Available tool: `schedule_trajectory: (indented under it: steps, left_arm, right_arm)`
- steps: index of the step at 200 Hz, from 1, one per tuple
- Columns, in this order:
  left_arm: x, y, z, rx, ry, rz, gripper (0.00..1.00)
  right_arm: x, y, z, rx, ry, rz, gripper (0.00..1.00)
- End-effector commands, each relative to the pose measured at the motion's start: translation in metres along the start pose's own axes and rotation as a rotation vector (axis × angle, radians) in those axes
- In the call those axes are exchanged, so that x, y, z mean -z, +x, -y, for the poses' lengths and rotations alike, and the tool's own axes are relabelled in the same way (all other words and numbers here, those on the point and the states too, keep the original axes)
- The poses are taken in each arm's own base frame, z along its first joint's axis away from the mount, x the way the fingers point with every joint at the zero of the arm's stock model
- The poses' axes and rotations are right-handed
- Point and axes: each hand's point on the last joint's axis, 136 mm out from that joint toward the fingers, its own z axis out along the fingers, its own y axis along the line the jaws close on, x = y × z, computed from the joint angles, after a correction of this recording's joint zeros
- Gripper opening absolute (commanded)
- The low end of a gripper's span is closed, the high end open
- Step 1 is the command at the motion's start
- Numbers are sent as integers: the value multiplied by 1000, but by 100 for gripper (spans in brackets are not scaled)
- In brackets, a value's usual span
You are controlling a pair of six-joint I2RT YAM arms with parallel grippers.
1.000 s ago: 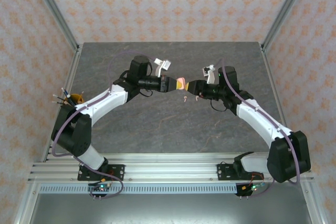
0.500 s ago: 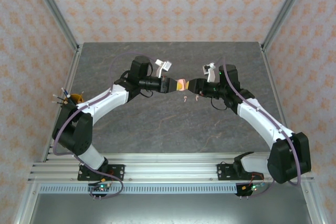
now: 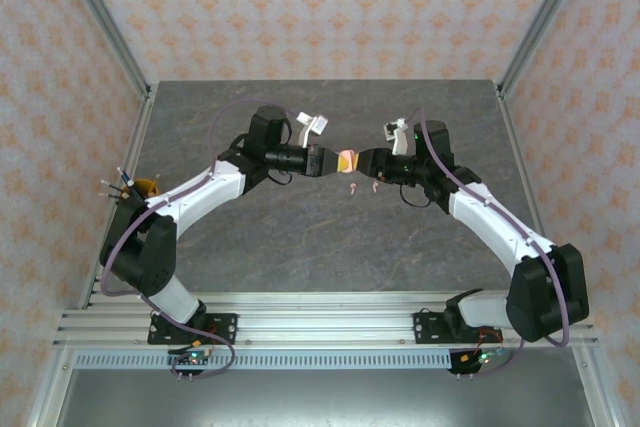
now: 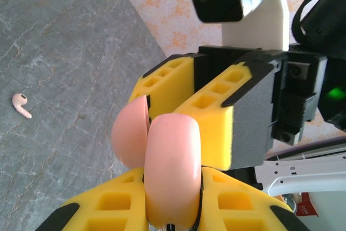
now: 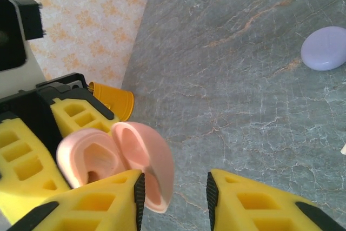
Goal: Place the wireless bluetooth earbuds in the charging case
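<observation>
My left gripper (image 3: 333, 160) is shut on a pale pink charging case (image 3: 346, 160), held above the table's middle. In the left wrist view the case (image 4: 172, 171) stands between my yellow fingers with its lid (image 4: 130, 136) swung open. My right gripper (image 3: 363, 161) faces it, almost touching. In the right wrist view the right gripper (image 5: 175, 190) is open; the lid's edge (image 5: 154, 166) lies against the left finger (image 5: 102, 201), with a wide gap to the other finger. Two pink earbuds (image 3: 353, 188) (image 3: 376, 186) lie on the table under the grippers; one earbud (image 4: 21, 105) appears in the left wrist view.
A closed lilac round case (image 5: 323, 47) lies on the grey marbled table (image 3: 300, 237). A yellow-orange cup (image 3: 146, 186) with pens sits at the table's left edge. Patterned walls stand close round the table.
My right gripper has crept a little left and farther toward the held case, and its jaws have narrowed. The left arm and the case have stayed put.
</observation>
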Motion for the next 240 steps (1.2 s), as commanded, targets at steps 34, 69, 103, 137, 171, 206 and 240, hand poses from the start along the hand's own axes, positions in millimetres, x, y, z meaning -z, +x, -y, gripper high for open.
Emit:
schedule_trajectory:
  steps: [34, 69, 103, 137, 171, 206, 240]
  left_arm:
    - [1, -18, 30, -70, 64, 30, 0]
    - [0, -19, 33, -84, 74, 34, 0]
    - [1, -24, 38, -65, 87, 43, 0]
    - [4, -25, 45, -75, 99, 41, 0]
    - [7, -27, 51, -87, 107, 42, 0]
    - [9, -27, 54, -96, 103, 41, 0]
    - [8, -28, 56, -95, 107, 41, 0]
  right_arm:
    - [-6, -3, 1, 17, -27, 6, 35]
    - [-9, -4, 0, 16, -45, -4, 30]
    - [-12, -2, 3, 18, -43, -16, 21]
    - [-12, -1, 9, 19, -18, -19, 18]
    - [-10, -3, 20, 1, 4, -11, 22]
    - [-8, -3, 25, -6, 5, -10, 22]
    - [-11, -2, 23, -13, -15, -20, 23]
